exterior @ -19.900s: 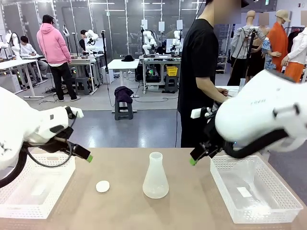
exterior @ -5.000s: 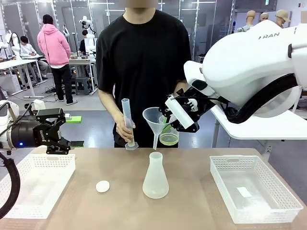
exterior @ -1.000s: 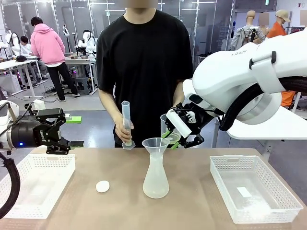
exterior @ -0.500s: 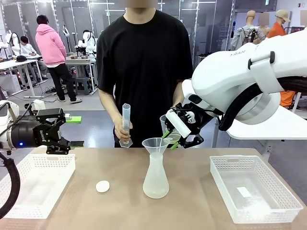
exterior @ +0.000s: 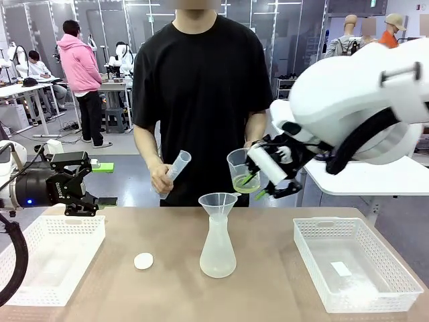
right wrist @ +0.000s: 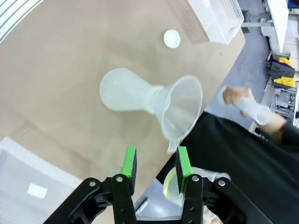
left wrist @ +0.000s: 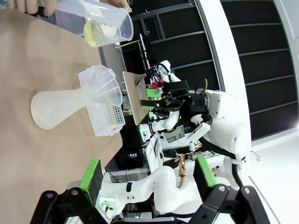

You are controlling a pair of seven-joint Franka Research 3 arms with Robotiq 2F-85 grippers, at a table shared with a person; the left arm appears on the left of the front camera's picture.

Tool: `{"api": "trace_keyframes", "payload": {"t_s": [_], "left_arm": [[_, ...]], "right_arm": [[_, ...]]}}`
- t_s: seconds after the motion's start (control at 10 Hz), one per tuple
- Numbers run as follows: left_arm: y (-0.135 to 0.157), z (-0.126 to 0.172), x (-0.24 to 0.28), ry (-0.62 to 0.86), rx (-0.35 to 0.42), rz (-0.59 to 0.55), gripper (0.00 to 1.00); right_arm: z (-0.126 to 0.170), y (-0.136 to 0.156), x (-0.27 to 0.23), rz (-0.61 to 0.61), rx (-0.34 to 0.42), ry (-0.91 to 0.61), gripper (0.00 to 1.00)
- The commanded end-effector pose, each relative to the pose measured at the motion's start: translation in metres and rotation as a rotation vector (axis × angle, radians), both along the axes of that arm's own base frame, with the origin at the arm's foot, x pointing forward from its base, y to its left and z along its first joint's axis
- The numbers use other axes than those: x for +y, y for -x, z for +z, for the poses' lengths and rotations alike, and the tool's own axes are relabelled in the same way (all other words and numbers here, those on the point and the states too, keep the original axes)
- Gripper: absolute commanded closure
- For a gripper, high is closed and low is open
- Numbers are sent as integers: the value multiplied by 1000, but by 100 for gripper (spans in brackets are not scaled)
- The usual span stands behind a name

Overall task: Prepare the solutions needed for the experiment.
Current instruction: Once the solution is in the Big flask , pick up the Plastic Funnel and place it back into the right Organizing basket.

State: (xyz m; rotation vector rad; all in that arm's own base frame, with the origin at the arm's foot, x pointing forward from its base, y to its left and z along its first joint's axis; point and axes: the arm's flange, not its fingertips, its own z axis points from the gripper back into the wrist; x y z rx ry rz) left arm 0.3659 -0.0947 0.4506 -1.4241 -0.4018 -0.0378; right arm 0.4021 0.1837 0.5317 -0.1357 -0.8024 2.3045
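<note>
Right end effector [exterior: 258, 182] grips the beaker's [exterior: 242, 172] rim above the funnel [exterior: 218, 201]; left end effector [exterior: 100, 200] wide.

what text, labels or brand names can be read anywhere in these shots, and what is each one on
No text reads clearly in any view.
Left gripper: light lettering on its black body, too small to read.
Beaker in the right gripper: no readable graduations.
Graduated cylinder in the person's hand: markings too blurred to read.
Flask, funnel: no print visible.
Right basket: white slip inside, looks blank.
</note>
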Motion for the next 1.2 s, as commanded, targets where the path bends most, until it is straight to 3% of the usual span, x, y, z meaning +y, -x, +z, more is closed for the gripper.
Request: {"api": "trace_keyframes", "payload": {"t_s": [0.0, 0.2, 0.4, 0.5, 0.6, 0.7, 0.8, 0.9, 1.1], "left_arm": [[0, 3, -2, 23, 8, 3, 0], [0, 3, -2, 23, 8, 3, 0], [0, 3, -2, 23, 8, 3, 0], [0, 3, -2, 23, 8, 3, 0], [0, 3, -2, 23, 8, 3, 0], [0, 3, -2, 23, 8, 3, 0], [0, 3, -2, 23, 8, 3, 0], [0, 3, -2, 23, 8, 3, 0], [0, 3, -2, 23, 8, 3, 0]], "right_arm": [[11, 6, -48, -124, 44, 9, 56], [20, 7, -81, -324, 168, -1, 56], [16, -2, -94, -593, 399, -170, 56], [10, -5, -102, -835, 577, -305, 56], [2, -5, -116, -929, 640, -393, 56], [-5, 1, -132, -924, 699, -619, 56], [-17, 9, -148, -1025, 794, -721, 56], [-26, 19, -160, -1109, 833, -745, 56], [-41, 37, -179, -1178, 962, -928, 56]]}}
